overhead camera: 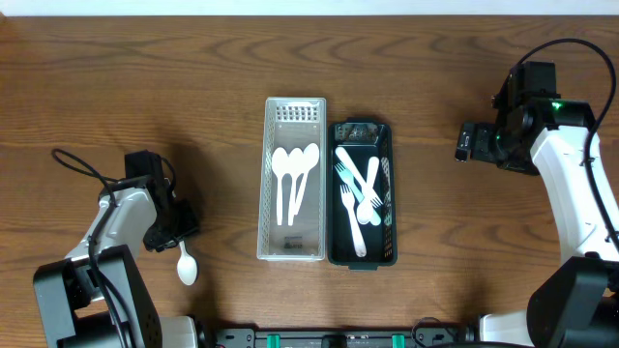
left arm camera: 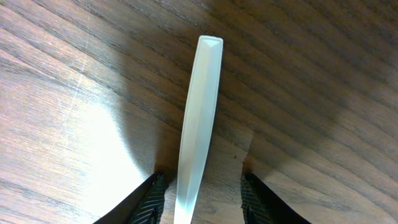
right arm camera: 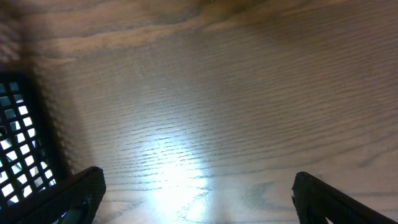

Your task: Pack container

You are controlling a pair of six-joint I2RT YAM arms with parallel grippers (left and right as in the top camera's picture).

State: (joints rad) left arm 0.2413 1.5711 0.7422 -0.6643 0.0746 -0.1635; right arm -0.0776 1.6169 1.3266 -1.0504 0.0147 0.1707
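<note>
A white plastic spoon (overhead camera: 187, 267) lies on the wooden table at the lower left. Its handle (left arm camera: 200, 112) runs between the jaws of my left gripper (left arm camera: 199, 199), which is open, with a gap on each side. In the overhead view my left gripper (overhead camera: 180, 230) sits over the spoon's handle. A white basket (overhead camera: 266, 179) holds three white spoons (overhead camera: 293, 174). A black basket (overhead camera: 392, 193) beside it holds several white forks (overhead camera: 358, 193). My right gripper (overhead camera: 464, 142) is open and empty, to the right of the black basket; the wrist view shows its jaws (right arm camera: 199, 199) wide apart.
The two baskets stand side by side at the table's middle. The black basket's mesh wall (right arm camera: 18, 143) shows at the left edge of the right wrist view. Both arm bases stand at the front corners.
</note>
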